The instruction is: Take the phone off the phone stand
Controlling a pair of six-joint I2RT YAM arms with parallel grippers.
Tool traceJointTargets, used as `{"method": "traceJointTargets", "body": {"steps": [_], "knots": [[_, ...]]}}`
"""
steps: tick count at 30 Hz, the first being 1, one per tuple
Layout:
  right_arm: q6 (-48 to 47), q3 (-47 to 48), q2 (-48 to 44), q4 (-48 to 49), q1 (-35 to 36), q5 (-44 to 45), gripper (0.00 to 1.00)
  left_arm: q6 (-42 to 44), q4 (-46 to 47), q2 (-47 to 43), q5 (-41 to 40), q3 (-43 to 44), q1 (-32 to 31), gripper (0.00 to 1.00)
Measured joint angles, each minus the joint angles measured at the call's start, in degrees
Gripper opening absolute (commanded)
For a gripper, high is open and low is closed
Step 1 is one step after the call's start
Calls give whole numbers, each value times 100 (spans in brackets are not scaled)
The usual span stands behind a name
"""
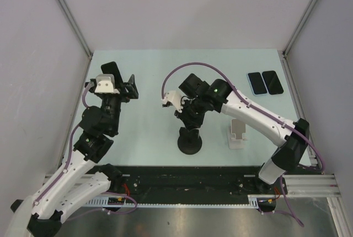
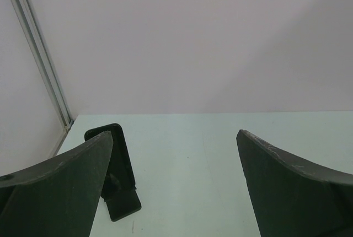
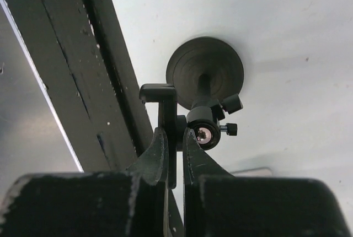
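The left tool [image 2: 175,154] hangs wide open over the surface [image 2: 193,138], holding nothing. A small black stand [image 2: 118,160] sits just ahead of its left finger.

The right tool [image 3: 174,138] is closed on a thin dark slab seen edge-on, which I take for the phone [image 3: 171,162]. It sits upright in the clamp of the stand [image 3: 204,71], whose round base lies directly beyond the fingertips.

Off to this tool's right are a white stand [image 1: 237,134] and two spare phones [image 1: 265,82].

The phone should be stiff, fairly light, smooth-faced and breakable. A firm pinch on its flat faces, clear of the clamp, seems best. The clamp may hold on, so the stand could lift too.
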Motion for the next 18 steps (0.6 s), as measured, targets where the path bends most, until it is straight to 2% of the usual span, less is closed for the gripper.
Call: {"method": "traceJointTargets", "body": {"steps": [10,18], "knots": [[-20,-109,-155,-315,24,181,0,17,0,37,76,-20,0,99],[-201,-463,-573,-551,35,702,0,37,0,35,81,-20,0,99]]}}
